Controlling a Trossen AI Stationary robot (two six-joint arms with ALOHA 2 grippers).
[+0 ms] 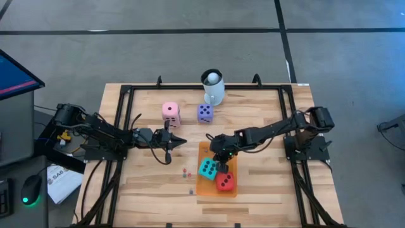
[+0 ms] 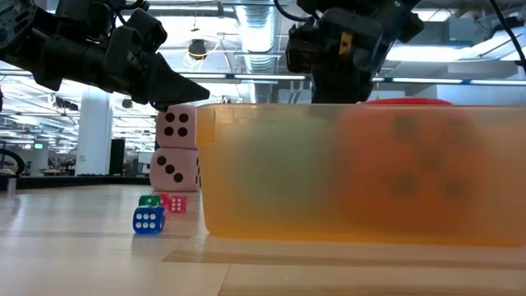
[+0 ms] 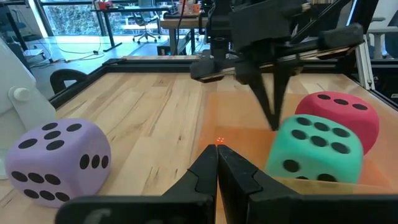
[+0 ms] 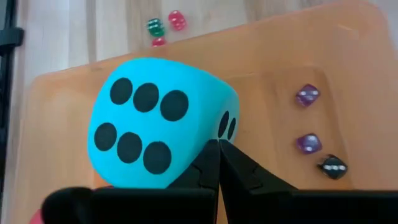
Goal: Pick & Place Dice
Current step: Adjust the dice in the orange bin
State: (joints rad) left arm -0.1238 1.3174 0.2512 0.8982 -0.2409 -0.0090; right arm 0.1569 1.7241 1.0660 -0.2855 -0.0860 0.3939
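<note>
The right gripper [image 1: 219, 154] hangs over the far edge of the orange tray [image 1: 204, 186], its fingers pressed together with nothing between them, their tips just beside the teal die [image 1: 207, 168]. That die is a soft, round-cornered foam cube with matte black pips, a six face turned up toward the wrist camera. It sits in the tray's near half, and the red die [image 1: 225, 182], the same kind of soft cube, touches it at about 4 o'clock. Inside the tray, two tiny translucent purple dice [image 4: 306, 96] and a tiny black die [image 4: 334, 168] lie on the smooth orange floor, apart from the teal cube. The tray is shallow, rectangular and translucent plastic.

On the bare wood at about 9 o'clock from the tray lie more tiny dice: a blue one [image 2: 149, 219], a green one [image 2: 149, 200] and two pink ones [image 2: 176, 203].

Farther off, at 11 o'clock from the tray, stand two stacked pink dice [image 1: 170, 113], and beside them at 12 o'clock the purple die [image 1: 204, 113], all soft foam with black pips. Behind them is a white mug [image 1: 212, 88] holding a ball.

The left gripper [image 1: 180, 142] hovers over the pale plank counter [image 1: 266, 190] at 10 o'clock from the tray, fingers together and empty.
</note>
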